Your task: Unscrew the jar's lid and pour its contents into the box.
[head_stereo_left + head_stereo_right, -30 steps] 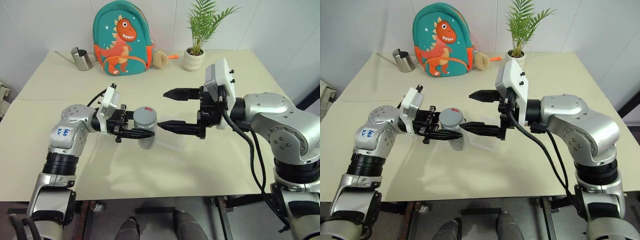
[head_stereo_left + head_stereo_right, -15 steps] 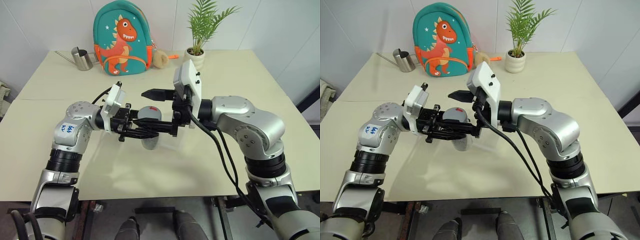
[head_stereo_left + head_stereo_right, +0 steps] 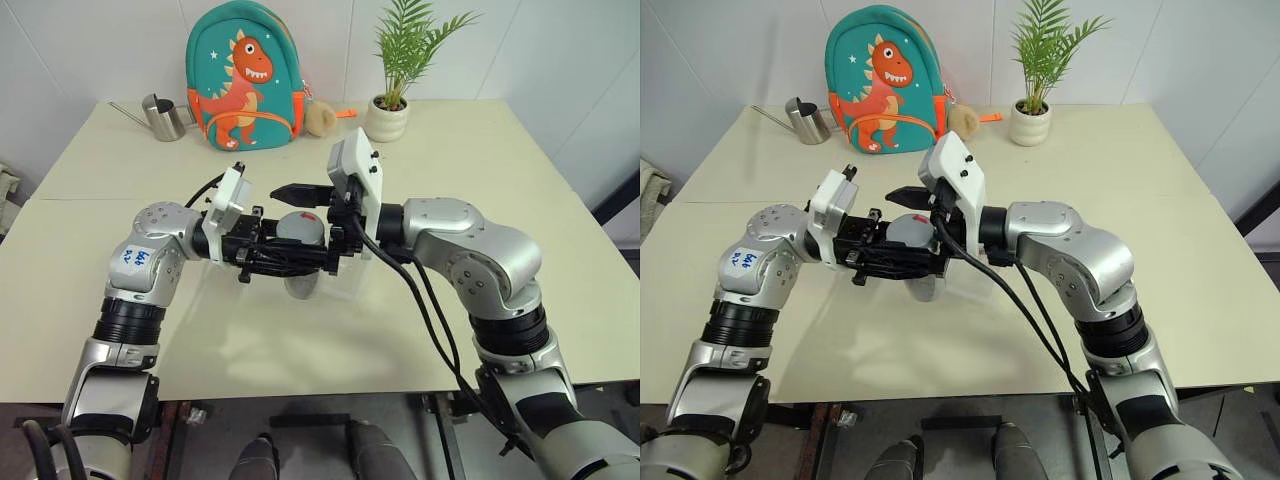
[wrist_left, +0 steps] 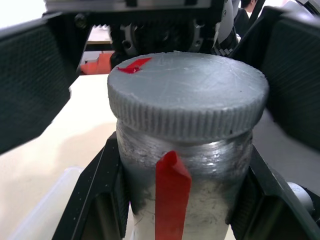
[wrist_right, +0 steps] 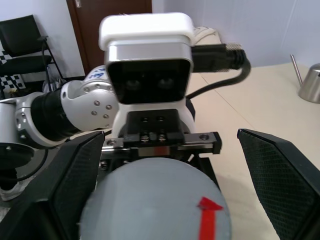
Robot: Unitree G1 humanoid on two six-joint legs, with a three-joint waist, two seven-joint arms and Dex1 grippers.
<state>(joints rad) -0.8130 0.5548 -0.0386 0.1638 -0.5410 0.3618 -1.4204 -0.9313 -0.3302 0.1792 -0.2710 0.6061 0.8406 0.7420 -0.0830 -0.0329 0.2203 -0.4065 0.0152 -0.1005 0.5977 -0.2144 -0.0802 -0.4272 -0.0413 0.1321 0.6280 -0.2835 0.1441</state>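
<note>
My left gripper (image 3: 297, 266) is shut on the jar (image 4: 200, 170), holding it upright above the table. A strip of red tape runs down the jar's side. Its grey lid (image 4: 187, 95), with a small red mark on top, is screwed on. The contents are hidden behind the cloudy wall. My right gripper (image 3: 290, 224) is open and reaches in level from the right. Its fingers (image 5: 280, 180) stand on either side of the lid with a gap to it on each side. The clear box (image 3: 347, 290) lies on the table just below and behind the jar.
At the table's far edge stand a steel watering can (image 3: 160, 117), a teal dinosaur backpack (image 3: 245, 75), a small plush toy (image 3: 320, 118) and a potted plant (image 3: 388, 112). Bare tabletop (image 3: 330, 350) lies in front of the jar.
My right gripper has moved left, still open, from beside the jar to where its fingers straddle the lid. The left gripper has kept the jar in place.
</note>
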